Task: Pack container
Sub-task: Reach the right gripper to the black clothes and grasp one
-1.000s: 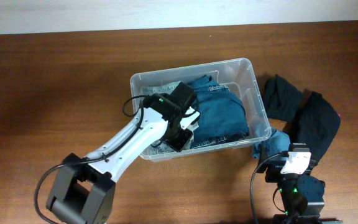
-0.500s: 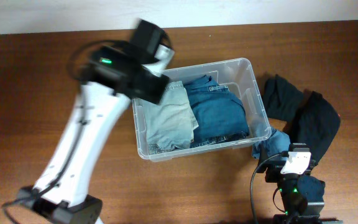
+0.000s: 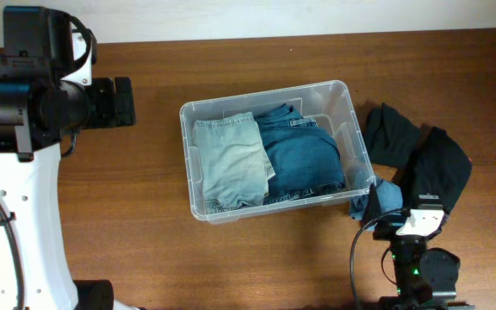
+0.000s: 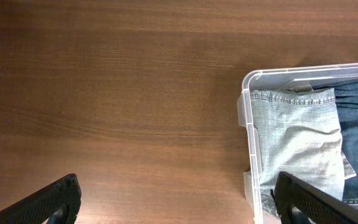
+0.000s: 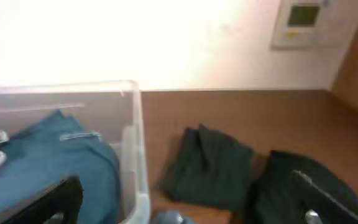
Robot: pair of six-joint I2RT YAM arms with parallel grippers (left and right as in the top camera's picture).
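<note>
The container [image 3: 353,129] is a clear plastic bin in the middle of the table. Inside it, a folded light denim garment [image 3: 229,162] lies on the left and darker blue jeans [image 3: 304,159] on the right. My left gripper [image 3: 120,102] is raised well to the container's left, open and holding nothing. In the left wrist view the left gripper [image 4: 179,208] hangs over bare wood, with the container's rim [image 4: 246,124] and the light denim [image 4: 297,137] at the right. My right gripper [image 5: 188,208] stands open, low by the container's near right corner [image 5: 135,155].
Two black garments [image 3: 392,133] [image 3: 442,168] lie on the table right of the container. A small blue cloth [image 3: 386,196] sits by the right gripper [image 3: 386,211]. The table is dark wood, with a pale wall along its far edge.
My left arm has risen out of the container and swung far left, its jaws opening. The light denim garment stays in the container. The right arm has barely shifted.
</note>
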